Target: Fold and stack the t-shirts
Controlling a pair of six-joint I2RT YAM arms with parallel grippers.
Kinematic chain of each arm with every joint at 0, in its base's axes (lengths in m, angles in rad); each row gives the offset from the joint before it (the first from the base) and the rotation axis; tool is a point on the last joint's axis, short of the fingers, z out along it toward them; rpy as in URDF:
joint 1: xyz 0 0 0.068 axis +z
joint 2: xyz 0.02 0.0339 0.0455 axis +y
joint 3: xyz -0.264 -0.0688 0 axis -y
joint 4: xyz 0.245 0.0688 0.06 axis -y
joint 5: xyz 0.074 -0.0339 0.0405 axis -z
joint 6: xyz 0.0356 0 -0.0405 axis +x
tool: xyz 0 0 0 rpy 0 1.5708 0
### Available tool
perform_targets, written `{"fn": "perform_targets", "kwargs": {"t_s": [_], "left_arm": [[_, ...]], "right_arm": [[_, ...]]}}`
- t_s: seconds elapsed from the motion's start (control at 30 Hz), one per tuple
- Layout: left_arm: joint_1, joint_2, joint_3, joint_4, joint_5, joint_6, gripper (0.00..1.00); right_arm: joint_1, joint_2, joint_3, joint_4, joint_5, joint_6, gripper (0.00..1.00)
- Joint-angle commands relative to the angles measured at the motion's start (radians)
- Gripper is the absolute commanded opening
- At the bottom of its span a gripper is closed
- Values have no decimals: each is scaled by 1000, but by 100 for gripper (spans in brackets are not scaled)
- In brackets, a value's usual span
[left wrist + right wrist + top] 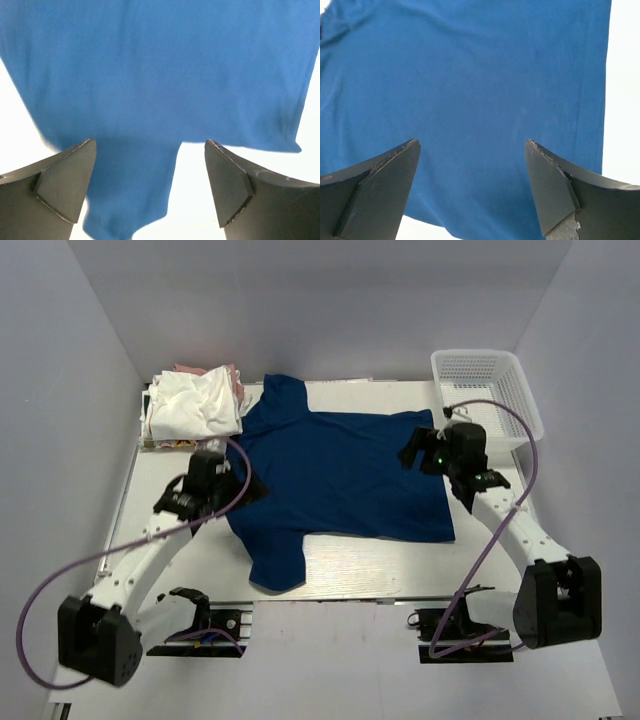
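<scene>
A navy blue t-shirt (345,475) lies spread flat on the table, plain side up, with no print showing. One sleeve points toward the near edge (275,560). My left gripper (248,483) is open and empty over the shirt's left side; in the left wrist view (150,142) the blue cloth (160,75) and that sleeve lie below the spread fingers. My right gripper (410,452) is open and empty over the shirt's right part; the right wrist view (472,141) shows blue cloth (470,75) under it. A pile of white t-shirts (195,405) with a pink one (225,372) sits at the back left.
A white plastic mesh basket (487,390) stands at the back right, just behind the right arm. The table (390,565) shows its bare white top in front of the shirt. Grey walls close in the left, right and back sides.
</scene>
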Motion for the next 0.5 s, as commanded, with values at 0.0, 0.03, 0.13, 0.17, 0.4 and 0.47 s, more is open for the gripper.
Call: {"fn": "perform_targets", "kwargs": {"t_s": [0.0, 0.03, 0.13, 0.17, 0.4, 0.47], "left_arm": [[-2, -133, -171, -118, 110, -163, 99], [-2, -226, -244, -118, 153, -175, 99], [-2, -332, -344, -163, 176, -212, 99], [-2, -368, -361, -186, 176, -212, 96], [-11, -291, -505, -157, 263, -223, 73], [-11, -239, -530, -146, 273, -223, 65]], "right_arm": [[-6, -82, -57, 100, 19, 109, 90], [-3, -103, -59, 87, 35, 109, 90], [-6, -125, -62, 47, 47, 102, 90], [-8, -125, -64, 12, 47, 105, 90], [-10, -133, -80, -94, 123, 131, 90], [-11, -144, -87, -123, 162, 149, 90]]}}
